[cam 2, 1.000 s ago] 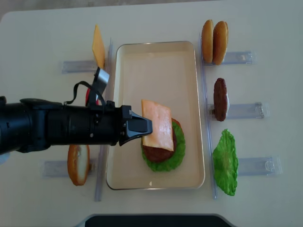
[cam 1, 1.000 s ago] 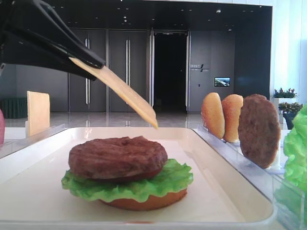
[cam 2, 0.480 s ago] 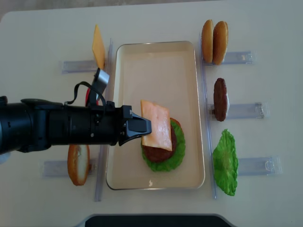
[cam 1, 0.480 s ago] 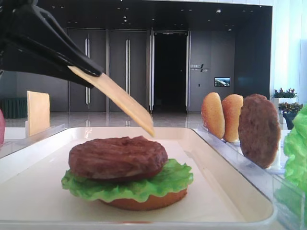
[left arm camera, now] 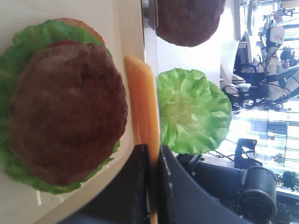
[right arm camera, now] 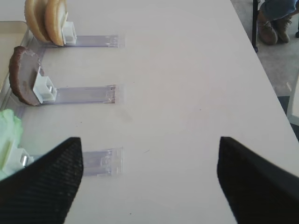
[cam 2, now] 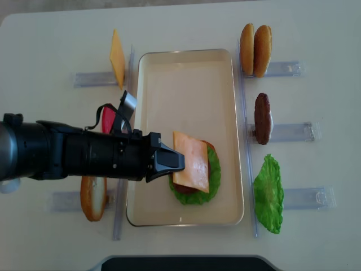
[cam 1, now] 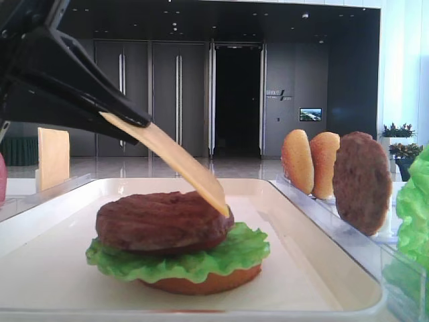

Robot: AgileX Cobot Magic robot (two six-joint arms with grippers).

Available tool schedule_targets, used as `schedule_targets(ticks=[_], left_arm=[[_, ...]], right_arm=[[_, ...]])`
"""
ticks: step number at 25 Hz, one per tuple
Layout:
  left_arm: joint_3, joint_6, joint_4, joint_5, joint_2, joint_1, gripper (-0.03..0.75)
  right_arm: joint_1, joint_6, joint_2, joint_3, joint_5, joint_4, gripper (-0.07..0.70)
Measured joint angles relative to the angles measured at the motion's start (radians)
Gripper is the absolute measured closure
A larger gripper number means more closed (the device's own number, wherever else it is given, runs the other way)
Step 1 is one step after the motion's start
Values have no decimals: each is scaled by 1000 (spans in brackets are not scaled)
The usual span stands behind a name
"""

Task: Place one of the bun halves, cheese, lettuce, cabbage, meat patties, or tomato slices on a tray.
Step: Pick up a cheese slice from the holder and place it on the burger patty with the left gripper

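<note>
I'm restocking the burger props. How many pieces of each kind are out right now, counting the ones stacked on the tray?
Bun halves: 4, three in holders and one at the bottom of the stack
Cheese slices: 2, one held by the left gripper
Lettuce leaves: 2
Meat patties: 2
Tomato slices: 2, one partly hidden by the arm and one under the stacked patty
Total: 12

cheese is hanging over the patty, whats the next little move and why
Probably just open now. The left end effector pinches the cheese by one edge; it tilts, its far corner about at the patty while the held edge sits high.
</note>
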Motion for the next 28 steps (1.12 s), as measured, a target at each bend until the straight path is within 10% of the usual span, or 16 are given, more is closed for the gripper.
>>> schedule_targets(ticks=[19,28], left_arm=[[0,3,0,-21,3,0,684],[0,-1,0,-21,3,0,422]], right_arm=[[0,0,0,0,0,0,44],[0,0,0,0,0,0,44]])
